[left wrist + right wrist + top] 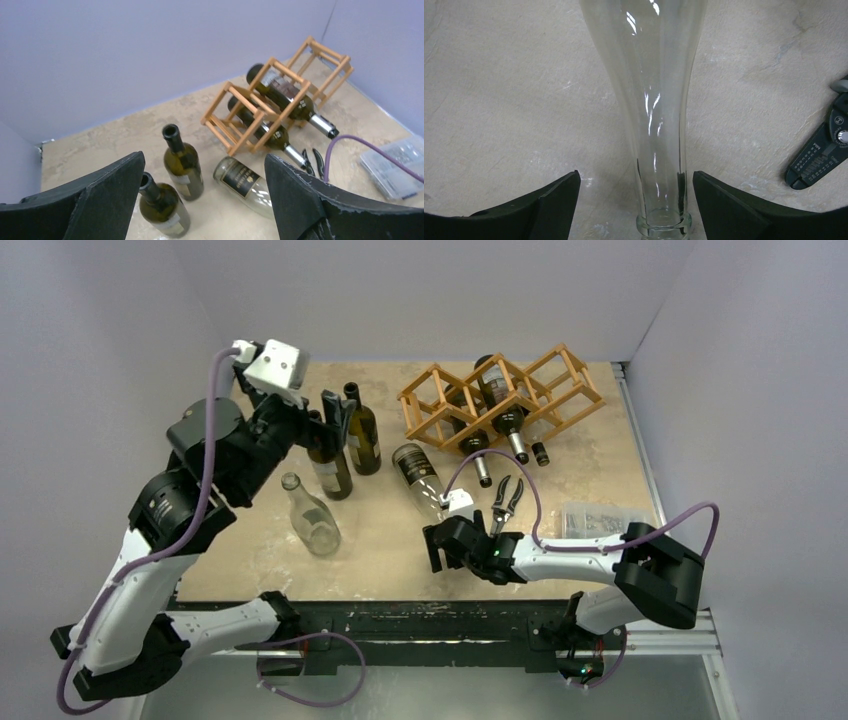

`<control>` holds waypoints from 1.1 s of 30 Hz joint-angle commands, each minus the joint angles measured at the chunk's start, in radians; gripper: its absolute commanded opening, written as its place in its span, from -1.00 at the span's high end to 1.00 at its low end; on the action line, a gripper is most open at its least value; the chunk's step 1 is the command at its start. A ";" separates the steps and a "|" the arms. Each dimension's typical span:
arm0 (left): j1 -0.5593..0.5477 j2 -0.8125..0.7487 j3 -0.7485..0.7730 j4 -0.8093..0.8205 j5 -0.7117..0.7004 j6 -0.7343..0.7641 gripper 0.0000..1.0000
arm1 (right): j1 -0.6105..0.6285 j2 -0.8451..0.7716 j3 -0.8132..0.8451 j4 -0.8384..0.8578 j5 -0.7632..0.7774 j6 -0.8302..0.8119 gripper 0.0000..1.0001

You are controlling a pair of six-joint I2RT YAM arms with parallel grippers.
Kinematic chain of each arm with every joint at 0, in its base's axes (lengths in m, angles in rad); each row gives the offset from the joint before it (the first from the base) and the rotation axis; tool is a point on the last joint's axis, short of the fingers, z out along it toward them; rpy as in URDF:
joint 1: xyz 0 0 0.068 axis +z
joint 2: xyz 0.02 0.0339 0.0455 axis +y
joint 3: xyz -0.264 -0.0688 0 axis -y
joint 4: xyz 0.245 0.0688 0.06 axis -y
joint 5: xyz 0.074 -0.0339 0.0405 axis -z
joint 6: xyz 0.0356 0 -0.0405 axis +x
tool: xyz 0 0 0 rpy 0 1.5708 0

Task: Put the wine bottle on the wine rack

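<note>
A clear wine bottle with a black label (420,478) lies on the table, its neck pointing toward the near edge. In the right wrist view its neck (659,125) runs between the jaws of my right gripper (636,200), which stand open on either side without touching the glass. In the top view my right gripper (441,530) is at the bottle's mouth. The wooden lattice wine rack (500,400) stands at the back right and holds two dark bottles (497,390). My left gripper (333,418) is open and empty, raised over two upright green bottles (362,430).
A second clear bottle (312,518) stands at the left. Black pliers (507,502) lie right of the right gripper. A clear plastic compartment box (600,518) sits at the right edge. The left wrist view shows the rack (270,105) and the upright bottles (182,162).
</note>
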State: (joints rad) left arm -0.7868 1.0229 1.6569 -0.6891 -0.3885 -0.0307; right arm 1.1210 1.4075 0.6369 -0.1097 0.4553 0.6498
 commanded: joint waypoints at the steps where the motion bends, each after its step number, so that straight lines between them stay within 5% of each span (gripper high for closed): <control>1: 0.023 -0.113 -0.110 0.168 -0.069 0.128 -0.80 | -0.003 0.027 0.037 0.074 0.066 -0.065 -0.77; 9: 0.024 -0.276 -0.394 0.381 -0.174 0.204 -0.79 | -0.018 0.136 0.066 0.248 0.126 -0.167 -0.69; 17: 0.024 -0.346 -0.514 0.506 -0.219 0.243 -0.78 | -0.020 0.292 0.094 0.408 0.190 -0.210 -0.36; 33: 0.033 -0.340 -0.503 0.478 -0.185 0.219 -0.74 | -0.020 0.240 0.086 0.212 0.298 -0.034 0.48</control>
State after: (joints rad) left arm -0.7635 0.6773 1.1305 -0.2256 -0.5896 0.2012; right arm 1.1061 1.7107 0.7383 0.2264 0.6498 0.5560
